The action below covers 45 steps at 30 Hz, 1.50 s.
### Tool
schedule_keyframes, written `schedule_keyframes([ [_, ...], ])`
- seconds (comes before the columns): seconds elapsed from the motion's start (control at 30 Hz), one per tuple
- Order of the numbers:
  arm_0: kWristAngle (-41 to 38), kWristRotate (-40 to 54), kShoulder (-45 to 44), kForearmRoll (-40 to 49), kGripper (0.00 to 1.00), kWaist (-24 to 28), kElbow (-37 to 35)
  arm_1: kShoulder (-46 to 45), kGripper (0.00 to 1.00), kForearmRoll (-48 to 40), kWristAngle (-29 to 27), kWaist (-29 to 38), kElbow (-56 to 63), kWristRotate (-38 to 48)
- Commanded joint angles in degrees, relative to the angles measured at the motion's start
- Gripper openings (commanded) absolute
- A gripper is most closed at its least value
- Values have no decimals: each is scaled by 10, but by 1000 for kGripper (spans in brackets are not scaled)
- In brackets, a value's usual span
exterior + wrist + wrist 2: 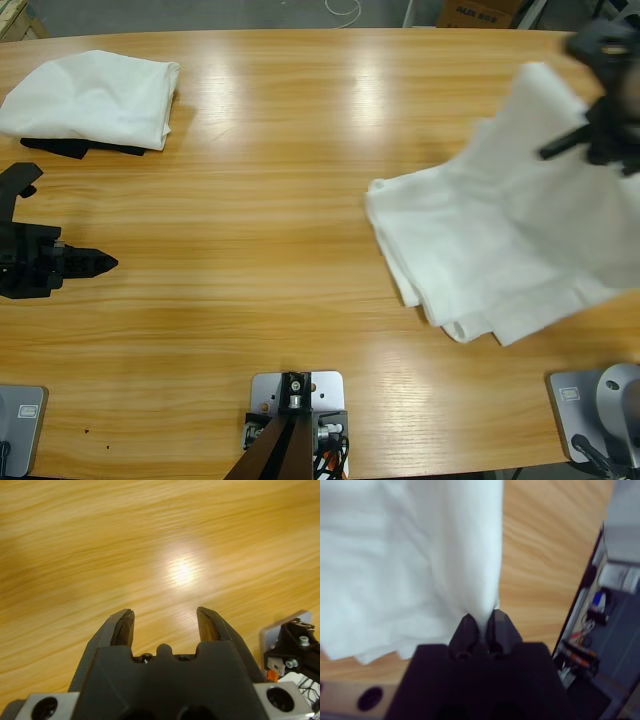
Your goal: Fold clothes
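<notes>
A white T-shirt (490,250) lies partly folded at the table's right, its far right edge lifted off the wood. My right gripper (481,621) is shut on that raised edge of the T-shirt (405,565), which hangs away from the jaws; in the high view the right gripper (600,110) shows blurred at the upper right. A second white T-shirt (95,98) lies folded at the far left on something black. My left gripper (165,625) is open over bare wood, and in the high view the left gripper (95,263) sits about midway down the left edge.
The wooden table (270,190) stretches bare between the two garments. A black item (60,147) pokes out from under the folded shirt. A cardboard box (478,12) stands on the floor beyond the far edge. Rig hardware (292,650) shows beside the left gripper.
</notes>
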Motion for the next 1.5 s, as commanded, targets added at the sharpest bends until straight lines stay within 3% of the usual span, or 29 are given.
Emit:
schedule_keyframes([
  [0.03, -5, -10, 5, -19, 503, -4, 34, 143, 0, 26, 78, 114, -85, 24],
  [0.23, -5, -10, 3, -21, 503, -4, 38, 186, 0, -28, 148, 159, -97, 25],
  [0.6, -5, -13, -9, -21, 503, -4, 52, 284, 0, -23, 185, 170, -215, -4],
  [1.23, -5, -17, -8, -49, 503, -4, 78, 313, 0, -11, 144, 140, -349, -62],
  [1.5, -23, -21, 48, -114, 499, -4, 60, 320, 0, -3, 144, 140, -365, -67],
])
